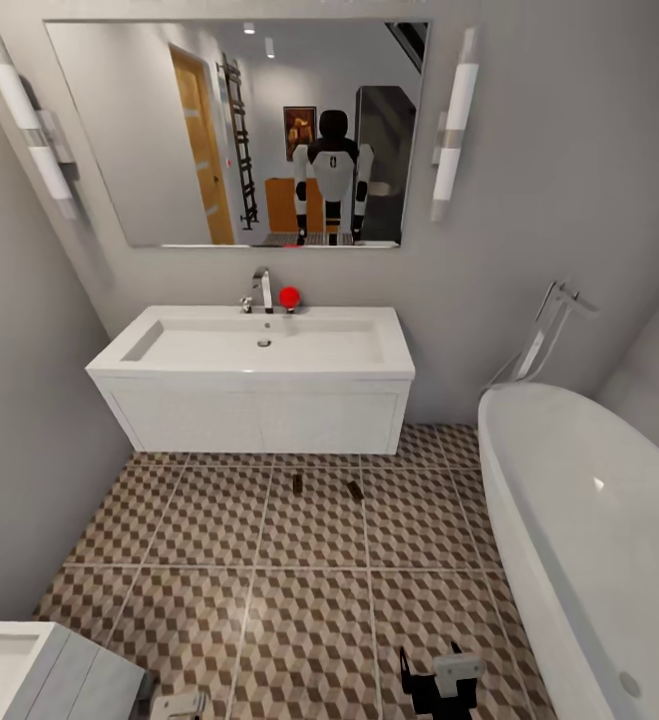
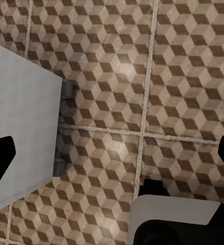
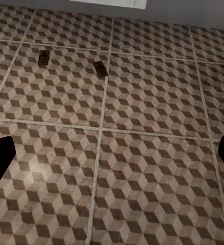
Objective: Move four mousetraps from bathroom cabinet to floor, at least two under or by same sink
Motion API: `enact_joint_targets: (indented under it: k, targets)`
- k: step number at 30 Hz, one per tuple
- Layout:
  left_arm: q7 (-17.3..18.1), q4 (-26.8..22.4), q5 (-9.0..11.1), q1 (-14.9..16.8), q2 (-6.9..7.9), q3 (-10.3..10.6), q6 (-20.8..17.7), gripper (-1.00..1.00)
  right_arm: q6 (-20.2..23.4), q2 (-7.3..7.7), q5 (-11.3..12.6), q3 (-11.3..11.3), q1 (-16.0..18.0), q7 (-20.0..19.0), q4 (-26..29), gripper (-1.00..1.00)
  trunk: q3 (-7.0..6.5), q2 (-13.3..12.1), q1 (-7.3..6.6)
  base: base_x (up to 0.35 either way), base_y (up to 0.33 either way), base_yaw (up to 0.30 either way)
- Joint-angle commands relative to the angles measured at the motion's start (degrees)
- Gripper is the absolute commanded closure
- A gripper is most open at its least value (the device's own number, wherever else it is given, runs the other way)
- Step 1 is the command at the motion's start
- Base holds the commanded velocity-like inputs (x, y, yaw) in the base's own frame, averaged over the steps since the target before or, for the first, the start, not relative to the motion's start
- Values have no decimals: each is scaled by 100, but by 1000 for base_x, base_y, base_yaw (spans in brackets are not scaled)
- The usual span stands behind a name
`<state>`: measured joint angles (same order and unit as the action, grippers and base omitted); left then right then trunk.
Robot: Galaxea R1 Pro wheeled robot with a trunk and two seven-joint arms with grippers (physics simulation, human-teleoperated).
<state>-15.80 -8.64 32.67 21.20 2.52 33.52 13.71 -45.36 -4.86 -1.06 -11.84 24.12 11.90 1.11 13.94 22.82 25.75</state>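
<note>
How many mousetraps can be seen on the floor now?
2. One mousetrap lies on the patterned floor just in front of the sink; the other mousetrap lies beside it, nearer the bathtub. Others may be out of view.

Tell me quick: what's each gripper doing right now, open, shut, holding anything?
Left gripper: open, fingers spread wide, nothing between them, floor tiles below.
Right gripper: open, empty, two mousetraps lying ahead on the tiles.

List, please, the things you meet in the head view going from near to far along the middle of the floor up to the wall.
Right gripper → two mousetraps on the bathroom floor → white vanity → bathroom sink → chrome tap → mirror.
</note>
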Motion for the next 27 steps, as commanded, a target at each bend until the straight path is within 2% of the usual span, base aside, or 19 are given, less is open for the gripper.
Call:
enact_joint_targets:
  k: [1,27]
  targets:
    - [-28,-6,38,2,3,49,9,-100,-7,-1,-11,-46,5,58,-6,-100,1,10,3,0,0,0]
    - [-28,-6,34,-1,3,49,9,-100,-8,1,-15,-46,5,58,-6,-100,-235,10,3,0,0,0]
